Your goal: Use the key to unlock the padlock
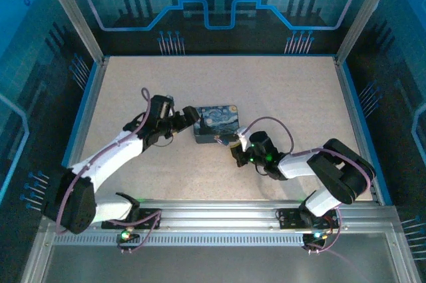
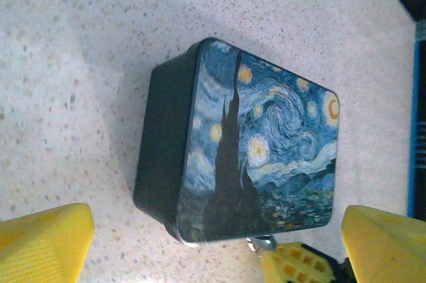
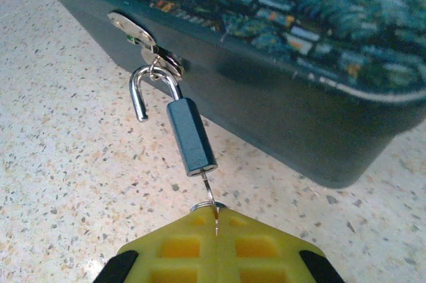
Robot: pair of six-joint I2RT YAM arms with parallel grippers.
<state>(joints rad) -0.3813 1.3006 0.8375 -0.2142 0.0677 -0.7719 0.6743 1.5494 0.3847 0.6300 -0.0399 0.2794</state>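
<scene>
Two robot arms reach from the near edge of a speckled tabletop [image 1: 286,90] toward a small Starry Night box [image 1: 216,123], a dark rectangular box whose lid carries the swirling blue-and-yellow night-sky painting. On the box's near side, the right gripper [image 3: 216,215] has its yellow fingers pressed tight together on the key [image 3: 209,188]. They pinch its head, so that only its small wire ring and the thin metal shaft show above the fingertips. That shaft sits in the bottom end of the padlock [image 3: 192,135], a small bluish-grey block just off the box's front wall, between the fingers and the box. The padlock's silver shackle [image 3: 149,90] is sprung: one leg is out of the body and hangs free. Its loop is hooked through the hasp [image 3: 141,33] on the box's front wall, so the padlock is linked to the box and tilts down toward the gripper. From above, the right gripper [image 1: 235,144] lies just beside the box's near right corner. The left gripper [image 1: 192,116] is at the box's left end. In its wrist camera its two yellow fingers [image 2: 43,243] stand wide apart, with the box lying lid up just ahead of them; they do not touch it. Beyond the box the tabletop runs on to a blue patterned back wall [image 1: 213,3].
</scene>
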